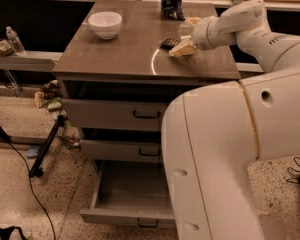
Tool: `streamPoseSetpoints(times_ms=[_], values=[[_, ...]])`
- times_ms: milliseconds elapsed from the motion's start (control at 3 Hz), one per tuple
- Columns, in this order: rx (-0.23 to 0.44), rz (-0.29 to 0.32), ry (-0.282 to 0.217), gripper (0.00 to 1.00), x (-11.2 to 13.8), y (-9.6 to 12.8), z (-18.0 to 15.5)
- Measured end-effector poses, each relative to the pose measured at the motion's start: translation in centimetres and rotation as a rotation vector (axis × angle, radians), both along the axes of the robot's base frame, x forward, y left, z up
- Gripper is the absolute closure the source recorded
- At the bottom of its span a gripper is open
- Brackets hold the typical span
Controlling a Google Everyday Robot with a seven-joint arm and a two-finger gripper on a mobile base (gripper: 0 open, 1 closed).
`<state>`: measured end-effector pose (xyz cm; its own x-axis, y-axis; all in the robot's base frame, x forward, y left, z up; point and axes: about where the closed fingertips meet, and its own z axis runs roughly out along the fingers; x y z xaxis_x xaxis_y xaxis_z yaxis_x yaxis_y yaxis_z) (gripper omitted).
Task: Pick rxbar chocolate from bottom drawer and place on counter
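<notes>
Gripper low over counter, just beside rxbar chocolate; open, whether starting to close cannot tell.

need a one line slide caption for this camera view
Gripper low over the counter beside the rxbar chocolate, bottom drawer pulled open below.

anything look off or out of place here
The bottom drawer stands pulled out, unlike the two drawers above. The rxbar chocolate lies on the counter beside the gripper. Crumpled litter sits on the floor left of it.
</notes>
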<state>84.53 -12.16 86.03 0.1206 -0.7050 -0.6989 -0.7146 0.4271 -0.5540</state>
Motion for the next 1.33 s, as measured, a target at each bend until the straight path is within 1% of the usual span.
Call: streamPoseSetpoints(times_ms=[333,667,1000,1333], values=[[0.0,0.0,0.0,0.49,0.0,0.0,0.0],[0.015,-0.061,-0.06,0.46,-1.6,-2.9,2.7],[0.055,-0.211,-0.178,0.23,-5.8,-9.7,7.7],[0.144,-0.316,-0.284,0.0,-9.9,-15.4,13.5]])
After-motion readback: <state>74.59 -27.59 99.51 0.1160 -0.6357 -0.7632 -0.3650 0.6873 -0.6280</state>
